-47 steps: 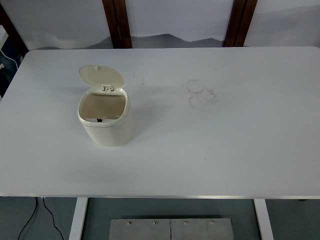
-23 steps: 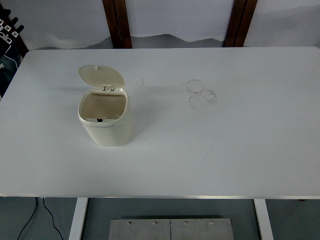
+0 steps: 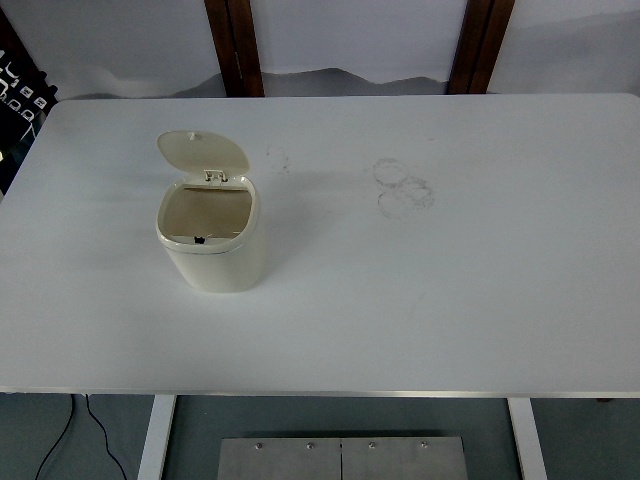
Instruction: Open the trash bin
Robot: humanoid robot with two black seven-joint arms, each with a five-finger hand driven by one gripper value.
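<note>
No hand showed over the white desk (image 3: pixel 450 300), so grip state could not be told. The small cream plastic trash bin (image 3: pixel 210 240) stood at about 9 o'clock from desk centre, its rounded flip lid (image 3: pixel 202 150) tipped up and back toward 12, mouth open. Judged: task done; left arm's side nearer.

No readable text, no label on the cream trash bin (image 3: pixel 210 235) (lid raised), none on the white table (image 3: pixel 450 300)
</note>
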